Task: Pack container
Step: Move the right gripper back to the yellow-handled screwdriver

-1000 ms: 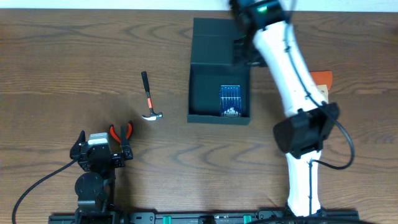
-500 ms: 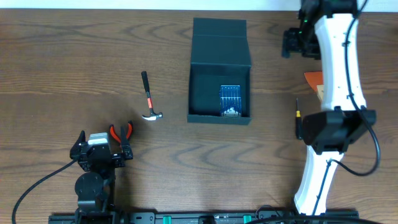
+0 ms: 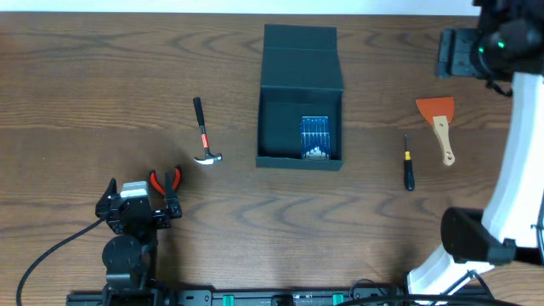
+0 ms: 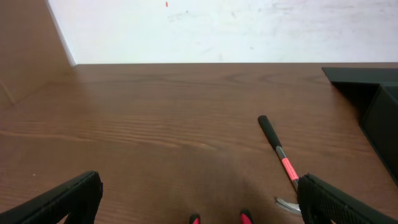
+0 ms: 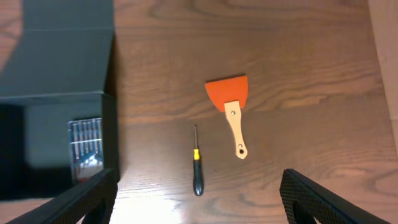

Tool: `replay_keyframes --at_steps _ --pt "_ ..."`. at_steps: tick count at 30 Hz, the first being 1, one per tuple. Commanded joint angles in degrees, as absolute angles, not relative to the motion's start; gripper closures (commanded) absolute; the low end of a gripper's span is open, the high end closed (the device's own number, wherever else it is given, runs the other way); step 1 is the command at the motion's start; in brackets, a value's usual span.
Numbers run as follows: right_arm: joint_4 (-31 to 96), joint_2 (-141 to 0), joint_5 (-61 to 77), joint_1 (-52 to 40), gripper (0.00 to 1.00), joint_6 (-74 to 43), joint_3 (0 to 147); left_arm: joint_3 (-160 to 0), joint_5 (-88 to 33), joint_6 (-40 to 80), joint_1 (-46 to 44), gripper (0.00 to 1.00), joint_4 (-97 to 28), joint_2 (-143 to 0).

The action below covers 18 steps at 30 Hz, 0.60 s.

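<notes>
The dark container [image 3: 277, 127] stands open at the table's middle, its lid folded back. A small blue bit case [image 3: 315, 136] lies inside it. A hammer [image 3: 204, 134] lies to its left, and red-handled pliers [image 3: 167, 179] lie by my left gripper [image 3: 136, 208], which is open and empty. My right gripper [image 3: 470, 53] is open and empty, high over the far right. Its wrist view shows the container [image 5: 62, 56], the bit case [image 5: 86, 149], a screwdriver [image 5: 197, 165] and an orange scraper [image 5: 229, 106]. The left wrist view shows the hammer [image 4: 280, 158].
The screwdriver [image 3: 408, 161] and the scraper [image 3: 439, 125] lie on the table to the right of the container. A pale wall runs along the table's far edge [image 4: 217, 31]. The pliers' handle tips [image 4: 217, 219] show between the left fingers.
My right arm has swung from over the container's lid to the far right, which uncovers the screwdriver and the scraper. The left arm has not moved.
</notes>
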<state>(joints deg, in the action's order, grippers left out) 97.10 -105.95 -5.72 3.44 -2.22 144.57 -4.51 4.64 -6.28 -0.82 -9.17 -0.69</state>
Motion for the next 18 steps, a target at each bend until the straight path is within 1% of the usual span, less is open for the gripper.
replay_keyframes --at_steps 1,8,18 --pt "97.3 -104.12 -2.24 4.54 0.14 0.49 142.06 -2.94 4.47 -7.05 -0.95 0.01 -9.8 -0.62" --pt "94.61 -100.9 -0.99 4.54 0.13 3.01 125.51 -2.94 4.47 -7.05 -0.95 0.01 -9.82 -0.62" --pt "76.95 -95.37 2.28 5.08 0.12 2.42 92.47 -2.94 4.47 -7.05 -0.95 0.01 -9.82 -0.62"
